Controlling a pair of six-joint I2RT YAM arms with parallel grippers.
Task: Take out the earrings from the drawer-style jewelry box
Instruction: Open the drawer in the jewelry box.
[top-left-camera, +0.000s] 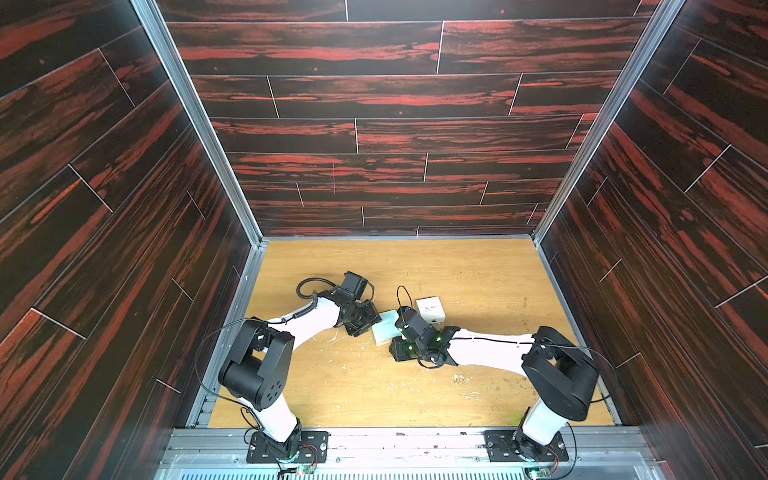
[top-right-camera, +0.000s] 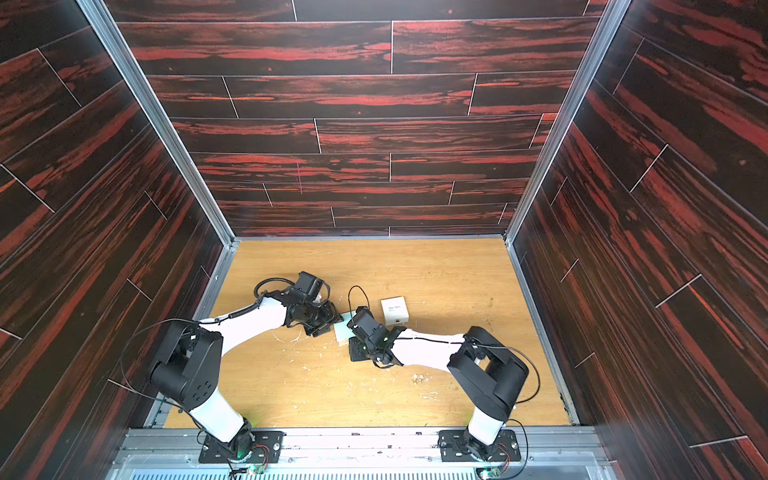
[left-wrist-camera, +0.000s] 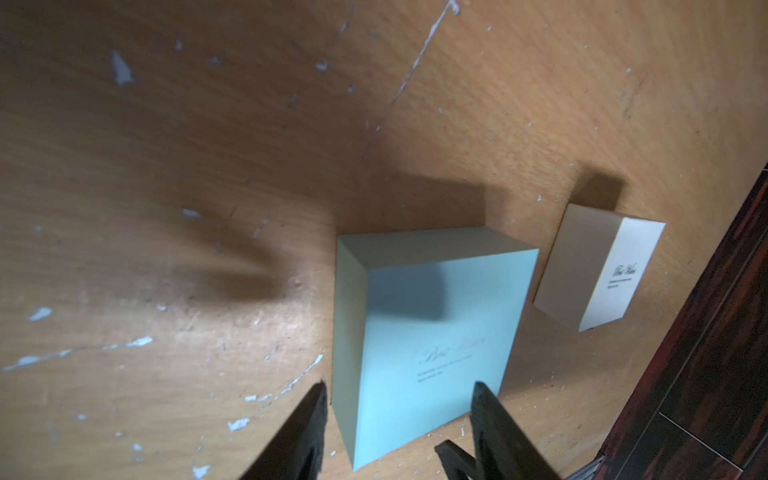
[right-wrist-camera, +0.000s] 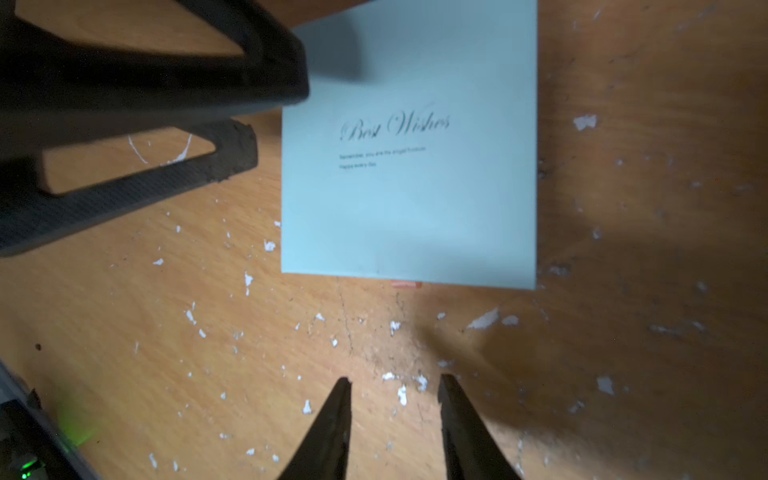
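Over a paint-flecked wooden bench (top-left-camera: 478, 282), the left hand (left-wrist-camera: 401, 390) is hovering spread wide astride an edge of a flat teal drawer-style jewelry box (left-wrist-camera: 432, 332), while the right hand (right-wrist-camera: 395, 380) is hovering partly open above bare wood beside it. The small white box (top-left-camera: 431, 309) is sitting closed just beyond, apart from both.

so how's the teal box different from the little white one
Colour: the teal box is pale blue-green, the white box is off-white.
Size: the teal box is clearly wider, the white box has a much smaller footprint.
Shape: the teal box is flat for its width, the white box is blockier.
Both carry dark script lettering and lie on the wooden table, a little apart.
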